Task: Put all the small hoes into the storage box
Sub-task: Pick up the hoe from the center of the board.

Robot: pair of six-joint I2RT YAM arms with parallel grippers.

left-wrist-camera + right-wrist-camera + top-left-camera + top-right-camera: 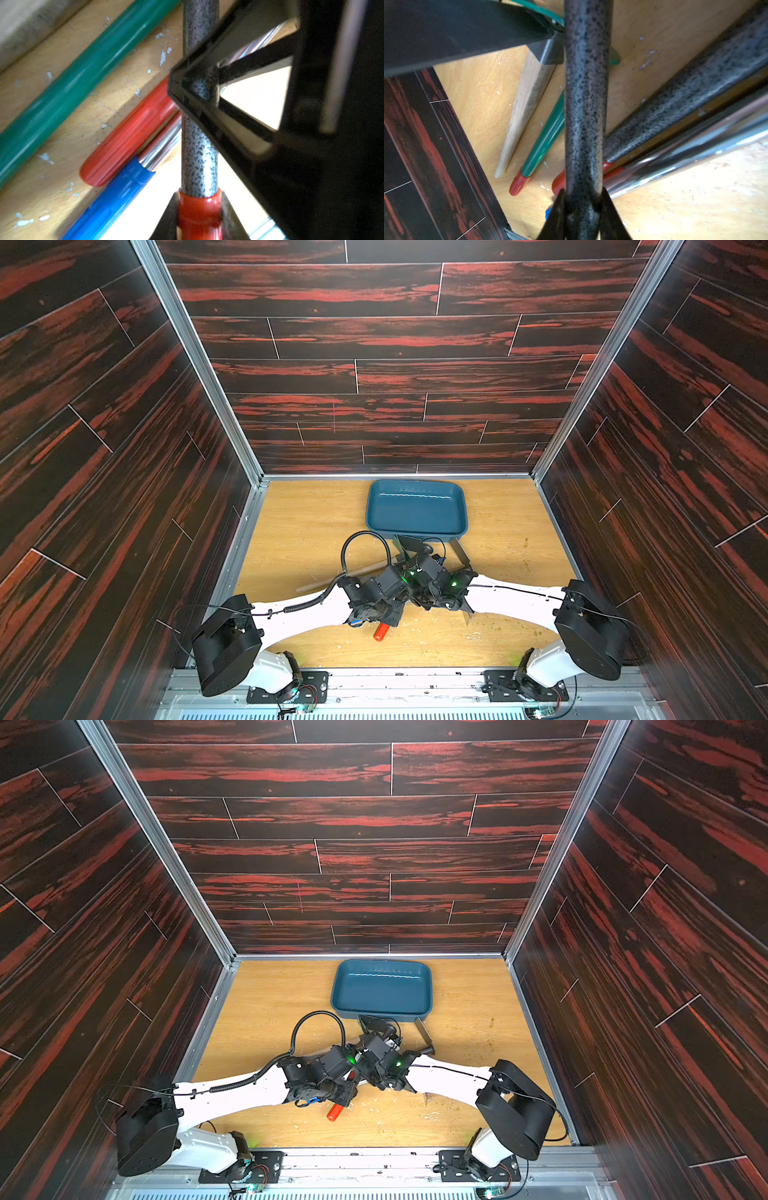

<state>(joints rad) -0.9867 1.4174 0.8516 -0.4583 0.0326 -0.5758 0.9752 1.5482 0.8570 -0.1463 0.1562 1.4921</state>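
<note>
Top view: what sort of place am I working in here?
Probably an enclosed robot test booth, not a real shed: wood-print wall panels in aluminium framing, closed around a light wooden tabletop.

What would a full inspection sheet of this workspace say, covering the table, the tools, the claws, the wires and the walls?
Surface: light wooden tabletop, scattered with pale flecks and greenish crumbs.
Job's things: teal storage box empty, at the back; hoe with a speckled grey shaft, held by both claws, not in the box.
Clutter: wooden handle, green handle, red handle, blue grip on a chrome shaft, second speckled shaft.
Claws: left claw shut on the hoe's red grip; right claw shut on its shaft.
Cables: black ribbed hose loops over the left arm; thin black cable along the right arm.
Surroundings: dark red wood-pattern walls, aluminium frame posts.
</note>
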